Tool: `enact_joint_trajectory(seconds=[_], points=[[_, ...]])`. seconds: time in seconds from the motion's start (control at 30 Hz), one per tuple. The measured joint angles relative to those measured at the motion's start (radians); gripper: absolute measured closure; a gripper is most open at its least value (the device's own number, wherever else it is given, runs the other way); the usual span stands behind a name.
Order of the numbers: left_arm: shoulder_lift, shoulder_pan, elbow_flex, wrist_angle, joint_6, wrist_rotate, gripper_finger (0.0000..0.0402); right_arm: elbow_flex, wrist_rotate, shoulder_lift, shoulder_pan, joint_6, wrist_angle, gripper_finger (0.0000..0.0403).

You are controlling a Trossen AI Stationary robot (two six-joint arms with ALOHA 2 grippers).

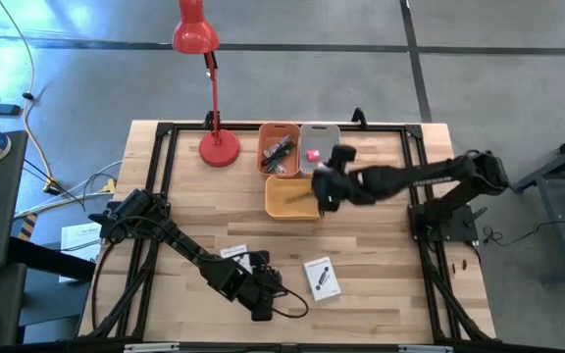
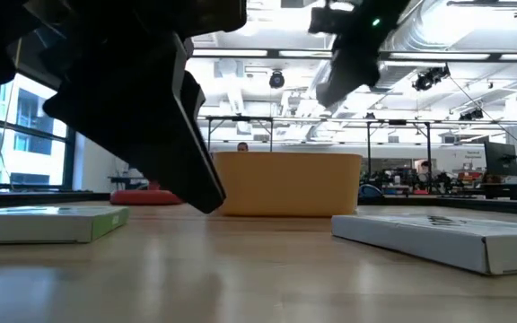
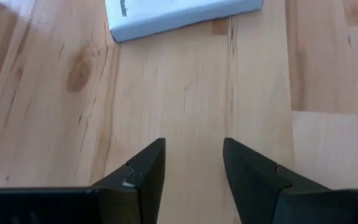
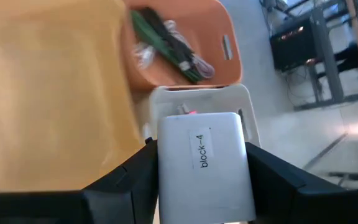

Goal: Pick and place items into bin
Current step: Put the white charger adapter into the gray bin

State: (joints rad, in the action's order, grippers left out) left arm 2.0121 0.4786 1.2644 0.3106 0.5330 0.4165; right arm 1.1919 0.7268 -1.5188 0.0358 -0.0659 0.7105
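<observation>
My right gripper (image 4: 201, 149) is shut on a white block (image 4: 204, 162) labelled "block-4", held above the bins at the table's far side. Below it are a yellow bin (image 4: 48, 93), an orange bin (image 4: 179, 43) holding a green strip and cables, and a white bin (image 4: 197, 99) with a pink cube. In the high view this gripper (image 1: 326, 188) hangs over the yellow bin's (image 1: 290, 198) far right corner. My left gripper (image 3: 194, 146) stands open over bare wood near the front edge, between two white cards (image 1: 235, 253) (image 1: 322, 277). My right gripper pinches the white block between its two fingers, one on each long side (image 4: 166, 177). The labelled face is turned up toward the wrist camera. The fingers slant downward. The block is lifted clear, above the bins.
A red desk lamp (image 1: 216, 98) stands at the far left of the table, its base beside the orange bin (image 1: 279, 147). A thin black cable (image 1: 297, 306) loops out from my left gripper (image 1: 263, 306). Bare wood lies in the middle and at the right front.
</observation>
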Motion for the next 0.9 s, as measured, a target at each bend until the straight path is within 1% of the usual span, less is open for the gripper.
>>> enact_joint_trajectory(seconds=[0.17, 0.33, 0.47, 0.6, 0.77, 0.9], points=[[0.0, 0.0, 0.0, -0.009, 0.013, 0.022, 0.0252, 0.0, -0.127, 0.0, -0.167, -0.07, -0.114, 0.0217], [0.0, 0.0, 0.0, -0.009, 0.021, 0.041, 0.0252, 0.0, -0.188, 0.0, -0.302, -0.13, -0.176, 0.0217], [0.0, 0.0, 0.0, -0.009, 0.021, 0.063, 0.0252, 0.0, -0.267, -0.002, -0.386, -0.161, -0.21, 0.0217], [0.0, 0.0, 0.0, -0.011, 0.023, 0.083, 0.0252, 0.0, -0.328, -0.032, -0.44, -0.164, -0.222, 0.0217], [0.0, 0.0, 0.0, -0.014, 0.025, 0.09, 0.0252, 0.0, -0.395, -0.114, -0.464, -0.181, -0.253, 0.0217], [0.0, 0.0, 0.0, -0.016, 0.038, 0.09, 0.0252, 0.0, -0.408, -0.183, -0.471, -0.209, -0.293, 0.0217]])
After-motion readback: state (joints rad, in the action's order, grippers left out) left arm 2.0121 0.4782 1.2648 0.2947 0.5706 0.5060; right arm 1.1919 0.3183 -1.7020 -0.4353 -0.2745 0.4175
